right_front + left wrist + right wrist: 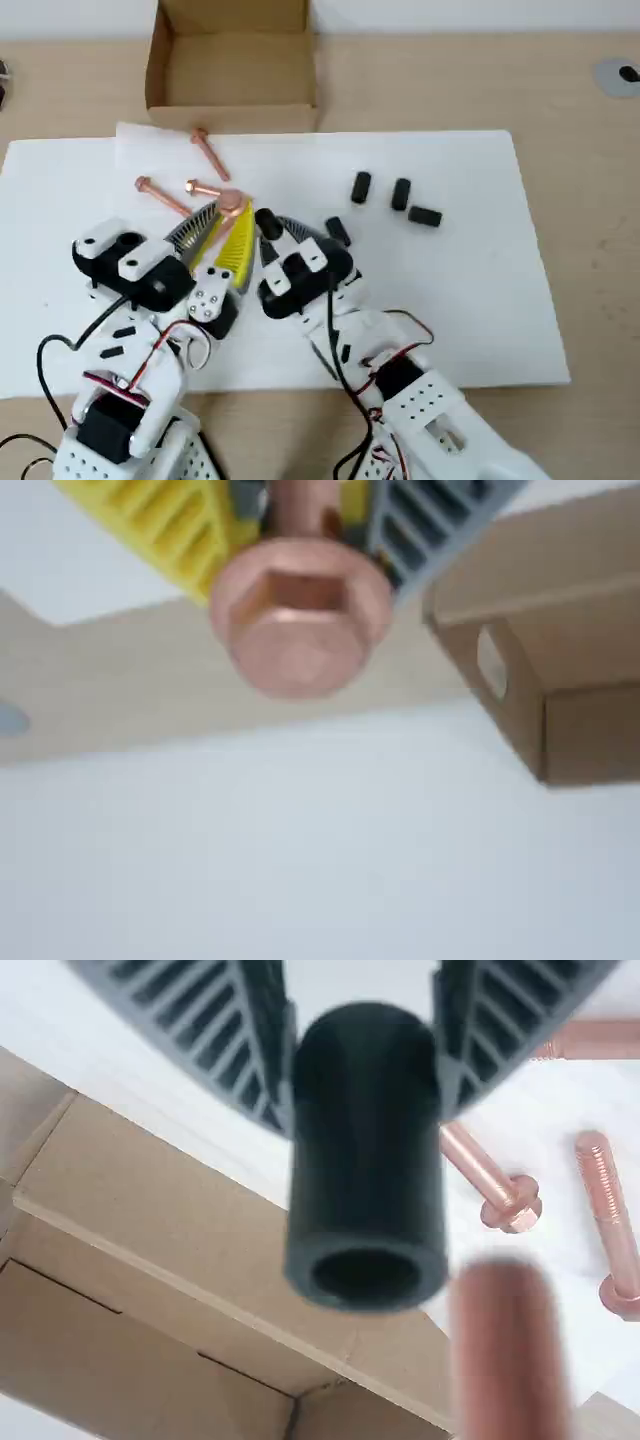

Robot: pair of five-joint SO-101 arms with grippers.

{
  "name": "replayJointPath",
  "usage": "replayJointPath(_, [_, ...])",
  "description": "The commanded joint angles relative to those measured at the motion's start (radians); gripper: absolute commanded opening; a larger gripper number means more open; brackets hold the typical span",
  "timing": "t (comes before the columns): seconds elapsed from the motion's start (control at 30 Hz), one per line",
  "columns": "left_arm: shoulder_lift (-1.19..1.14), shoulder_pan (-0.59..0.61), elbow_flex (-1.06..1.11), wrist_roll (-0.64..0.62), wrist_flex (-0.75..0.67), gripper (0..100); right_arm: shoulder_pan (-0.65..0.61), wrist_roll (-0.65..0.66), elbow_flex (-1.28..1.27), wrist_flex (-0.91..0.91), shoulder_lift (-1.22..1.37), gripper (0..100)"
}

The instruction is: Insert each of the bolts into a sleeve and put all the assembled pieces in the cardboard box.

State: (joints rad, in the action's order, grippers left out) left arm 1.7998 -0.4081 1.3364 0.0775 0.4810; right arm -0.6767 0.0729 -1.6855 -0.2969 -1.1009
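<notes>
1. We see a pale wooden table [580, 100] under a wide white sheet [470, 300]; at the sheet's far edge stands an open brown cardboard box [235, 118], well apart from both grippers.
2. The left gripper [228, 213], one finger yellow and one grey, is clamped on a copper bolt [231, 203] with a flanged hexagonal head; the right gripper [270, 228], with dark grey fingers, clasps a short black sleeve [267, 221]; bolt and sleeve sit just beside each other over the sheet's middle, and we cannot tell whether they touch.
3. From the left wrist, the copper bolt [300, 615] shows its head face-on just beyond the fingertips, with the cardboard box [560, 630] behind.
4. From the right wrist, we look into the open bore of the black sleeve [365, 1150]; a blurred copper shank [510, 1350] stands beside its mouth, not inside.
5. Three loose bolts [160, 195] lie between grippers and box; four loose sleeves [401, 193] lie on the right arm's side, one just beside that gripper.
</notes>
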Motion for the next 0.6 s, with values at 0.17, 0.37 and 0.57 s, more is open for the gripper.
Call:
replayJointPath(0.17, [0.010, -0.009, -0.126, 0.000, 0.000, 1, -0.013, -0.006, 0.002, 0.002, -0.015, 1.0])
replayJointPath(0.37, [-0.073, -0.009, -0.204, -0.072, 0.057, 1, -0.013, -0.006, 0.002, 0.002, -0.015, 1.0])
replayJointPath(0.57, [-0.165, -0.009, -0.206, -0.109, 0.049, 1, -0.013, -0.006, 0.001, 0.002, -0.019, 1.0])
